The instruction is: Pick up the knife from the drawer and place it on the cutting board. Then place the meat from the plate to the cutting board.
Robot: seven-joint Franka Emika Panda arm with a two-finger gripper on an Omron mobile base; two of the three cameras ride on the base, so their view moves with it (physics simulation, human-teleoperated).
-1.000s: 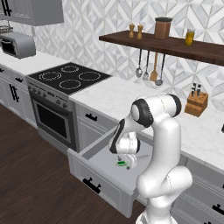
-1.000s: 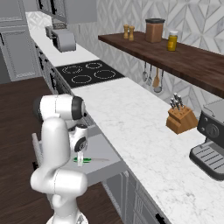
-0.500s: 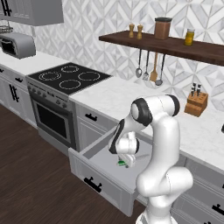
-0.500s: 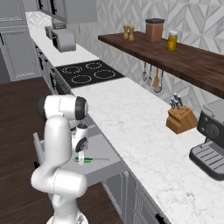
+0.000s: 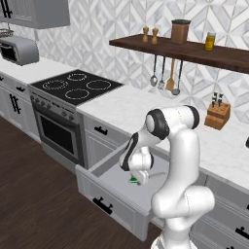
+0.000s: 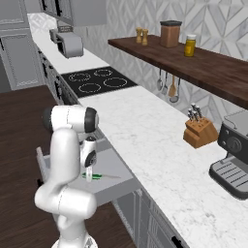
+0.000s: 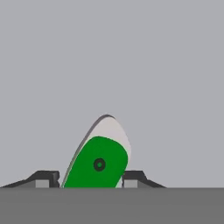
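Observation:
The knife [image 7: 98, 157], with its bright green handle and short pale blade, lies flat on the floor of the open grey drawer [image 5: 113, 206]. My gripper [image 7: 91, 178] reaches straight down into the drawer, its two dark fingertips [image 7: 48, 177] pressed against either side of the green handle. From the right base view the knife [image 6: 98, 176] lies under the gripper [image 6: 89, 177], with the blade pointing right along the drawer [image 6: 118, 186]. From the left, a green bit of the knife [image 5: 133, 180] shows beneath the gripper [image 5: 138, 178]. The cutting board, the meat and the plate are out of view.
A black stove [image 5: 73, 86] stands left of the drawer, beside a white marble counter [image 5: 131, 109]. A wooden knife block [image 6: 199, 131] and a coffee machine [image 6: 233, 152] stand on the counter. Utensils [image 5: 165, 78] hang below a dark shelf [image 5: 194, 48]. Dark wooden floor lies in front.
The fingers have closed in from wide open onto the green handle. The arm and the knife have stayed in place.

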